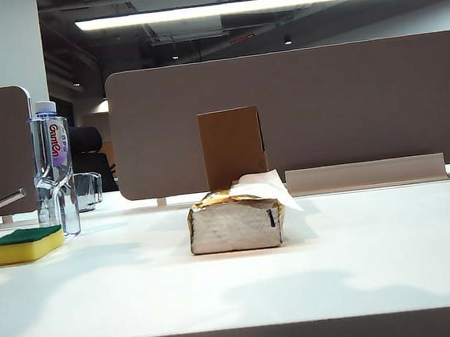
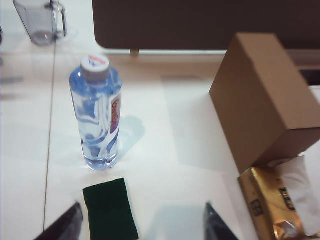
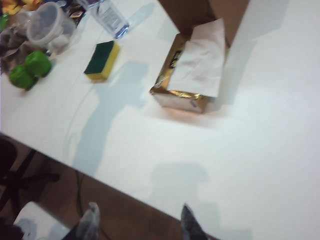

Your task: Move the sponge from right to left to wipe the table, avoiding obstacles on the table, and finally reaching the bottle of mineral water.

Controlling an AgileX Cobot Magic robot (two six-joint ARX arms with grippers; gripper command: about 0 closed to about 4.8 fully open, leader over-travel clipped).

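Beside your tall clear plastic mineral-water bottle lies the yellow-and-green foam sponge on the white desk. Your left gripper hovers above it, fingers released and empty. Right gripper hangs at the desk's front edge, fingers spread, empty.

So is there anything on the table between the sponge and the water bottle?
No. The left wrist view shows only a narrow strip of bare white table between the sponge and the Ganten water bottle; they stand close but apart.
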